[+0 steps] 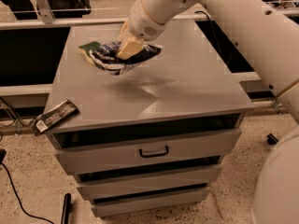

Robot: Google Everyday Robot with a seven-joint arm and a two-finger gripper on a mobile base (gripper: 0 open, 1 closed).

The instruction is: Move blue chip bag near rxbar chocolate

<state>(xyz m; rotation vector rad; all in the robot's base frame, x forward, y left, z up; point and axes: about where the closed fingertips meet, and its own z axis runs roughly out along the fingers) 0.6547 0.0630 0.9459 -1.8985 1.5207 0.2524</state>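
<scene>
My gripper (127, 46) is opening on the blue chip bag (122, 59) and holds it in the air above the left-middle of the grey cabinet top (187, 78). The bag is dark navy with white lettering and hangs crumpled below the tan fingers (126, 48). The rxbar chocolate (55, 116), a slim dark bar with pale stripes and a white label end, lies at the front left corner of the top, partly over the edge. It is well below and to the left of the bag.
A green-topped yellow sponge (87, 48) lies at the back left of the top, mostly hidden behind the bag. The cabinet has several drawers with a handle (154, 152) below. My white arm (243, 27) spans the right side. A black cable (14, 195) lies on the floor at left.
</scene>
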